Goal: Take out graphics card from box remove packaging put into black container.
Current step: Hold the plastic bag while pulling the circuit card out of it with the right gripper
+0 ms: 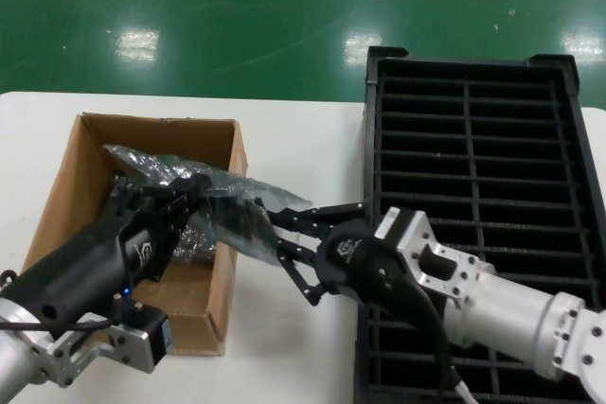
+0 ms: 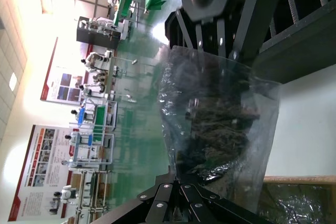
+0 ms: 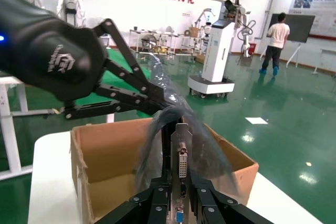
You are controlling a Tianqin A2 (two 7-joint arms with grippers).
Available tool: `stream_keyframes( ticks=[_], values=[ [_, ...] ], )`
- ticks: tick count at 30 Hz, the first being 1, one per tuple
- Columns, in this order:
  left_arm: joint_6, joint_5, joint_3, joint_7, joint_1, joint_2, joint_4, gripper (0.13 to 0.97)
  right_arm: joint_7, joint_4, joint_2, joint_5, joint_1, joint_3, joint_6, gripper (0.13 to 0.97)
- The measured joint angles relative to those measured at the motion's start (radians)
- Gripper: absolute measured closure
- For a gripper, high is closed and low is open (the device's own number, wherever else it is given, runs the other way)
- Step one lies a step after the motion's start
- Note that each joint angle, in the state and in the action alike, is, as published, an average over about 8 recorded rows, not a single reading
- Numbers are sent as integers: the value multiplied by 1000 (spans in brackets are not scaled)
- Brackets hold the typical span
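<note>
Left end effector [image 1: 194,191] pinches packaging [image 1: 180,172] over box [image 1: 71,167]; right end effector [image 1: 284,238] clamps graphics card [image 3: 181,161] (bracket end).

The box [image 1: 142,224] sits on the bench [image 1: 294,139], left of the black container [image 1: 478,196]; the packaging [image 1: 204,201] spans the box's right wall between them.

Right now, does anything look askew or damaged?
Nothing damaged. The bagged graphics card hangs tilted over the box wall, held between the left gripper and right gripper, mid-handling.
</note>
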Motion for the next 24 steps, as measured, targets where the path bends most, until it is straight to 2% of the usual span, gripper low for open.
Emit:
stream_keyframes(
  ticks=[11, 24],
  values=[
    [0, 0, 0, 0, 0, 0, 0, 957, -26, 135, 87, 9, -77, 56, 46, 907],
    [0, 0, 0, 0, 0, 0, 0, 957, -2, 207, 103, 1, -129, 107, 103, 907]
  ],
)
